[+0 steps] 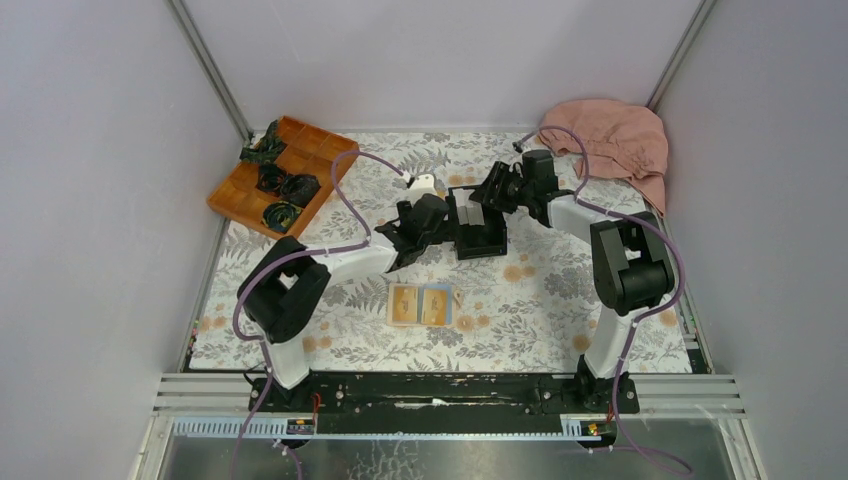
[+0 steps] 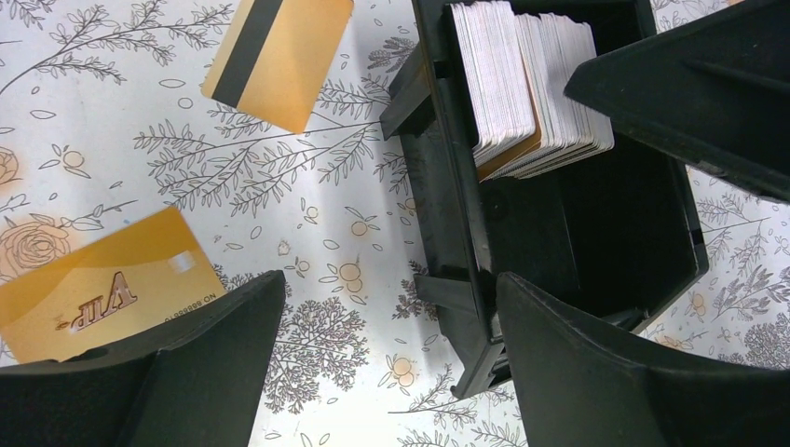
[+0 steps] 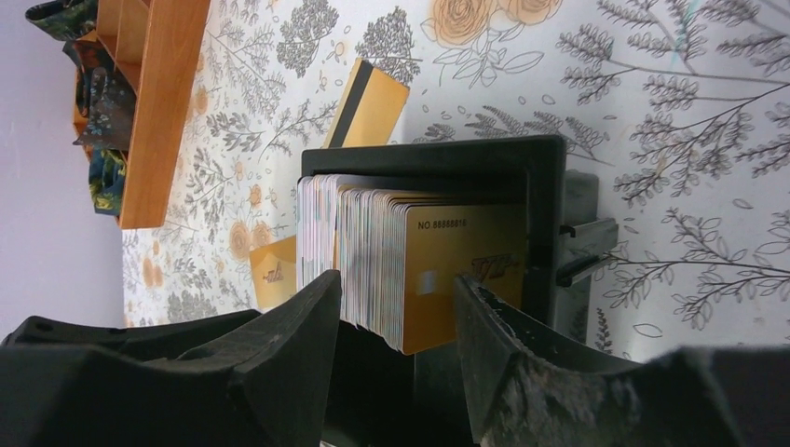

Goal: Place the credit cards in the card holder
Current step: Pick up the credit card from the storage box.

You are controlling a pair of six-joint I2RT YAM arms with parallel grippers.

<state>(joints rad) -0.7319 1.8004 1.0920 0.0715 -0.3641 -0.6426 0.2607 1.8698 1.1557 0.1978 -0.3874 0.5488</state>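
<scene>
At black box, poised with left gripper and right gripper spread, empty; yet to slot 2 loose credit cards into card holder.

Your left gripper has smooth, matt black plastic fingers. On your right gripper, one finger is scuffed grey and rough along its edge. Just ahead of it, the box is smooth black plastic with a dull sheen, and the credit cards in it are glossy orange-gold plastic. The table cover under your left gripper is a matt printed sheet. Far to its left, the tray looks like smooth wood. Beyond your right gripper lies soft, crumpled pink cloth. Behind both grippers, the card holder looks like matt tan leather.
</scene>
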